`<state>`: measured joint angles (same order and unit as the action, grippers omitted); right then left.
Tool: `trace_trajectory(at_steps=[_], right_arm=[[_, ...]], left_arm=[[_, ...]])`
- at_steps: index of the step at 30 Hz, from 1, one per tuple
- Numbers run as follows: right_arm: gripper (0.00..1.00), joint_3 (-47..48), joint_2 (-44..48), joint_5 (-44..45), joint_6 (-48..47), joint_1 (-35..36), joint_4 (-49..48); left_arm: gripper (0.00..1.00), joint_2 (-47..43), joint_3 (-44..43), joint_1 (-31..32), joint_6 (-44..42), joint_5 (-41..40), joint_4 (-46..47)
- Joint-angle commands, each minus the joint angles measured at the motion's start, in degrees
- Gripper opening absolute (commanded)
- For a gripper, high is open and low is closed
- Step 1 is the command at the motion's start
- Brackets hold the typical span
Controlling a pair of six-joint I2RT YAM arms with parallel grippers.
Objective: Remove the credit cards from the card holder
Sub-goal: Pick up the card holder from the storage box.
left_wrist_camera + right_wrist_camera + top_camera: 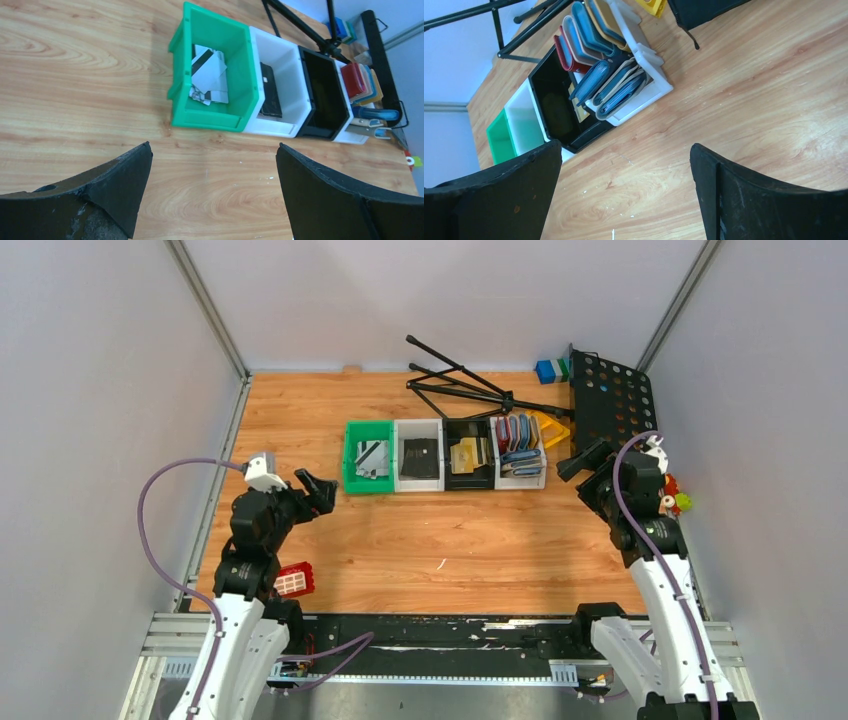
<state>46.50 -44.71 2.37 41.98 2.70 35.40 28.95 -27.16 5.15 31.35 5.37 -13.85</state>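
Note:
Four bins stand in a row at mid-table. The rightmost white bin point(538, 478) holds navy-blue card holders point(616, 90) with pale edges, packed on edge at its near end point(522, 464), in front of upright red, blue and grey holders point(579, 40). Silver-grey striped credit cards point(209, 72) lie in the green bin point(352, 472). A dark card point(270, 90) lies in the white bin beside it, and tan-gold cards point(468, 454) in the black bin. My left gripper point(214, 165) hovers open left of the green bin point(318, 490). My right gripper point(625, 165) hangs open right of the holders' bin point(580, 462). Neither holds anything.
A folded black stand point(470, 385) lies behind the bins, and a black perforated panel point(612, 400) to their right. Near them are a yellow piece point(552, 428) and blue and green blocks point(552, 370). A red-and-white item point(294, 580) sits by the left arm. Small coloured toys point(678, 498) lie at the right wall.

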Motion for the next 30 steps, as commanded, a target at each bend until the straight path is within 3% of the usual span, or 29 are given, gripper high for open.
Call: trace_trajectory(at_steps=[1,11,16,30], right_arm=[[0.99,1.85,-1.23,4.1,3.67,-0.16,-2.47],[0.92,2.93,-10.9,-0.65,11.6,-0.15,-9.39],[0.79,3.59,-15.67,-3.33,15.11,-0.06,-12.53],[0.65,10.07,-32.24,-3.26,16.91,3.28,-16.51]], left_arm=[[1.0,-0.33,0.84,-0.15,-1.43,5.43,6.8],[0.99,4.01,5.71,-0.11,-3.96,7.6,21.27],[0.97,2.12,12.44,-0.14,-3.19,7.54,27.91],[0.97,-1.78,15.93,-0.14,-3.01,8.51,29.98]])
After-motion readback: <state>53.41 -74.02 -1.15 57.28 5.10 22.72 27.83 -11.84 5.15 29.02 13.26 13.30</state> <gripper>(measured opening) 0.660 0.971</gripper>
